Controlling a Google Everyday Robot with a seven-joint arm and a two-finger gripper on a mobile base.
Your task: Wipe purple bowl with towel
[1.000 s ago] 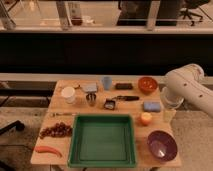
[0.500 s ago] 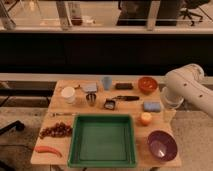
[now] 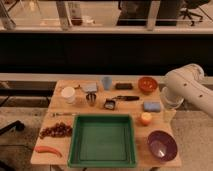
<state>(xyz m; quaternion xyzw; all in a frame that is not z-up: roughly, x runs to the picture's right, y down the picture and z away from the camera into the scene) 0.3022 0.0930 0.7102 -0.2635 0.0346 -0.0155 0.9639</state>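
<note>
Near edge of the table (image 3: 134, 111): purple bowl (image 3: 161, 145) sits at the front right corner, upright, just right of the green tray (image 3: 102, 118). Nothing is touching the bowl. Front left there is a long orange-red vegetable (image 3: 47, 149), and just behind it a heap of small dark red pieces (image 3: 56, 131).

Mid row: an orange round item (image 3: 145, 118) sits just behind the bowl, beside the tray's far right corner. A bright blue pad (image 3: 151, 106) lies behind that. A utensil (image 3: 62, 114) lies flat on the left.

The gripper (image 3: 170, 111) hangs at the table's right edge, just right of the blue pad and behind the bowl, apart from both. I cannot tell whether it is spread or closed. The white arm (image 3: 187, 90) comes in from the right.

Further back: white cup (image 3: 68, 94), metal cup (image 3: 91, 98), small dark item (image 3: 109, 104), dark-handled tool (image 3: 126, 98).

Far row: the towel (image 3: 90, 87) lies flat at back left-centre, well apart from the bowl and the gripper. Next to it are a blue cup (image 3: 106, 82), a dark bar (image 3: 124, 86) and an orange-red bowl (image 3: 147, 84).

Any print on these items is too small for me to read.
</note>
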